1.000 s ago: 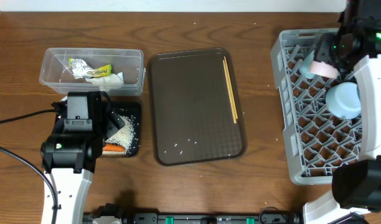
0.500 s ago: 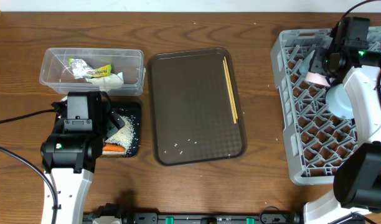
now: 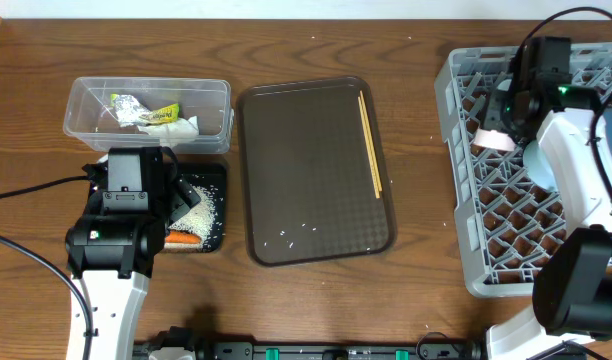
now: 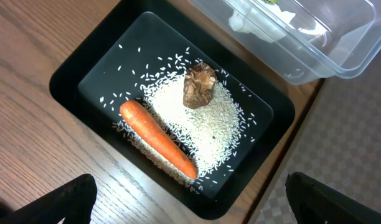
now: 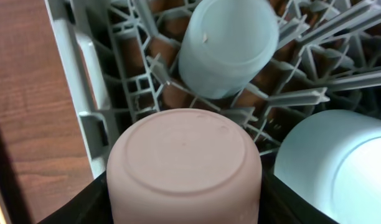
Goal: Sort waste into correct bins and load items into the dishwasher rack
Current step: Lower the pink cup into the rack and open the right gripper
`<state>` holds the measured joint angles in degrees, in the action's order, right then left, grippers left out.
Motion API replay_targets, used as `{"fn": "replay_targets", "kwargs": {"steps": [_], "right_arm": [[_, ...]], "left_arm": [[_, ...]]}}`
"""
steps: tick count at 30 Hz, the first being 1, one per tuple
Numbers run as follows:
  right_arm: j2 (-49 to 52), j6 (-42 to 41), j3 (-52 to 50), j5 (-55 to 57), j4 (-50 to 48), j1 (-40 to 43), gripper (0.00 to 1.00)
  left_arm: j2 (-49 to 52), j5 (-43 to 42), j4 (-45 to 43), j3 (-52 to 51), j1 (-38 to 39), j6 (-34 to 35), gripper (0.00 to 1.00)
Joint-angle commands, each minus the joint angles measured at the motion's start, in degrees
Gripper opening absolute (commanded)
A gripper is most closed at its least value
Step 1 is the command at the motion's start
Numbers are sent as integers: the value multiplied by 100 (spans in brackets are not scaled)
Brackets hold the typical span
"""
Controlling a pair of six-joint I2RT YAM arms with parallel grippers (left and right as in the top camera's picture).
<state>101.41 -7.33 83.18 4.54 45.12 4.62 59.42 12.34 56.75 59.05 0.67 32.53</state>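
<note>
My right gripper [image 5: 184, 208] is shut on an upside-down pinkish-white cup [image 5: 184, 165] and holds it over the left part of the grey dishwasher rack [image 3: 464, 215]. A light blue cup [image 5: 228, 43] and a pale blue bowl [image 5: 340, 168] sit inverted in the rack beside it. My left gripper [image 4: 190, 202] hangs open above the black tray [image 4: 84, 68], which holds a carrot [image 4: 156, 137], a brown lump [image 4: 198, 84] and rice [image 4: 212, 127]. The clear tub [image 3: 86, 100] holds a wrapper [image 3: 161, 115] and napkins [image 3: 183, 127]. Chopsticks [image 3: 370, 140] lie on the brown tray [image 3: 306, 150].
A few rice grains [image 3: 296, 232] lie near the brown tray's front edge. The left arm's body [image 3: 121, 205] covers the black tray's left part in the overhead view. The right arm [image 3: 576, 170] reaches across the rack's right side.
The right gripper has lowered the cup over the rack's left columns. The left arm has not moved.
</note>
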Motion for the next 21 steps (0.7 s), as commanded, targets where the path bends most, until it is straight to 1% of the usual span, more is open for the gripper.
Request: {"fn": "replay_targets", "kwargs": {"steps": [1,6,8,9,12,14,17,21], "right_arm": [[-37,61,-120,28,7,-131,49],[-37,59,-127,125,57,-155,50],[-37,59,-127,125,107,-155,54],[-37,57,-127,127,149,-155,59],[-39,-7,-76,127,326,-155,70],[-52,-98,-11,125,498,-155,75],[-125,-256,122,118,787,-160,78],[-409,-334,332,50,1161,-160,78]], "left_arm": [[13,13,20,-7,7,-37,98],[13,13,20,-7,7,-39,98],[13,13,22,-7,7,-37,98],[13,13,20,-7,7,-37,98],[13,13,20,-7,7,-37,98],[13,13,20,-7,7,-37,98],[13,13,20,-7,7,-37,98],[13,13,20,-7,7,-39,98]]}}
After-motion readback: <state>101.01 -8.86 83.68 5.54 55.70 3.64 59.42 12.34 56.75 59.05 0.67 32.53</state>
